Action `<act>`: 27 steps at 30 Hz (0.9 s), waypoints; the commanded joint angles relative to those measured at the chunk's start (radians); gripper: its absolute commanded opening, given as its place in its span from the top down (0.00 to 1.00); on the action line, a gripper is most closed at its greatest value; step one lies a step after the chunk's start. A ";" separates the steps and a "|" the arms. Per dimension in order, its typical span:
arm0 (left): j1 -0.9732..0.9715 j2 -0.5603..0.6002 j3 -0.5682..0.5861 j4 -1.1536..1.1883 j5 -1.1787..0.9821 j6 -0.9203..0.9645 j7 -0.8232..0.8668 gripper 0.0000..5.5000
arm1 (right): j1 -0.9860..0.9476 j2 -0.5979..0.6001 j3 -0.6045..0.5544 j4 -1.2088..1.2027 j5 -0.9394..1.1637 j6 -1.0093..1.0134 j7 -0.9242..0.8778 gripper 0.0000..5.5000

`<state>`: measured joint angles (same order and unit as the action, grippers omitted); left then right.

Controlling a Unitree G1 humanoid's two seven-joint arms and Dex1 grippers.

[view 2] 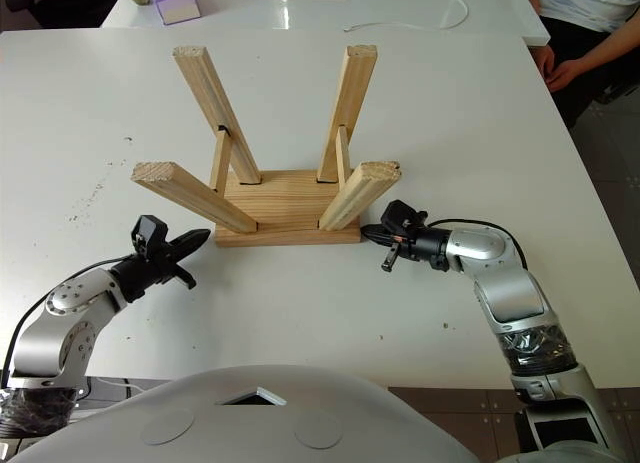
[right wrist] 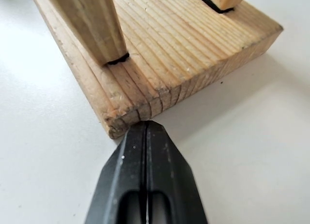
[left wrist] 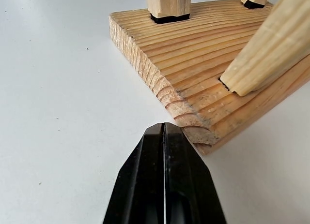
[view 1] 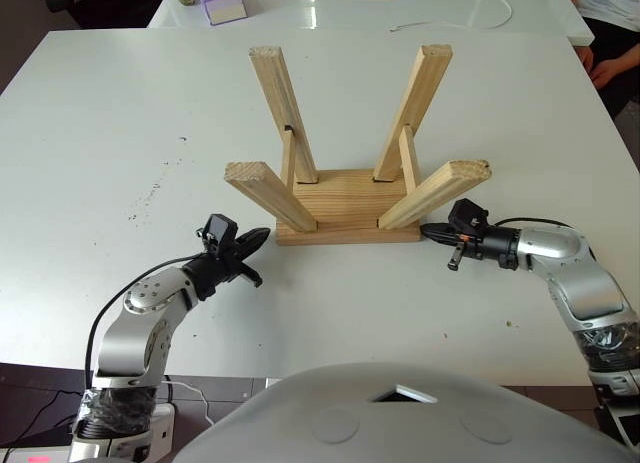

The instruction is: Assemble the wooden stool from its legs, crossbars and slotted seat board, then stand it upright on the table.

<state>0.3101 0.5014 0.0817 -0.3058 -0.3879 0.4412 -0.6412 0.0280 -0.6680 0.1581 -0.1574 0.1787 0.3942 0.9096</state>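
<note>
Resting my left gripper [view 1: 257, 240] and right gripper [view 1: 428, 229] shut and empty beside the upturned pale wooden stool [view 1: 345, 198] on the white table [view 1: 110, 123], I judge it rigid, light, best gripped by its legs [view 1: 283, 93].

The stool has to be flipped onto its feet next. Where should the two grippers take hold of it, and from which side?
Probably the near left leg and near right leg, low by the seat board, each from its outer side. The board lies flat on the table, while the legs stand free with flat faces. Both jaws are shut, so open them first.
</note>
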 commanded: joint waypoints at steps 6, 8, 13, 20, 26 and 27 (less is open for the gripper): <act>0.010 0.023 -0.050 -0.048 -0.005 0.020 -0.045 0.99 | 0.012 0.021 0.024 -0.051 0.011 0.021 -0.015 1.00; 0.015 0.026 -0.037 -0.058 -0.013 0.027 -0.036 0.99 | 0.011 0.020 0.024 -0.059 0.015 0.027 -0.015 1.00; 0.045 0.043 -0.009 -0.051 0.004 0.033 -0.026 0.99 | 0.021 0.028 0.030 -0.062 0.011 0.030 -0.023 1.00; 0.065 0.078 0.038 -0.044 -0.003 0.035 -0.045 0.99 | 0.021 0.023 0.003 -0.039 0.002 0.025 -0.042 1.00; 0.049 0.081 0.036 -0.023 0.006 0.029 -0.043 0.99 | 0.012 0.013 -0.009 -0.046 0.010 0.030 -0.034 1.00; 0.045 0.081 0.034 -0.020 0.006 0.028 -0.045 0.99 | 0.014 0.012 -0.010 -0.048 0.011 0.030 -0.031 1.00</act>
<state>0.3696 0.5714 0.1165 -0.3367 -0.3887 0.4666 -0.6791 0.0490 -0.6418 0.1555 -0.1945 0.1833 0.4206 0.8712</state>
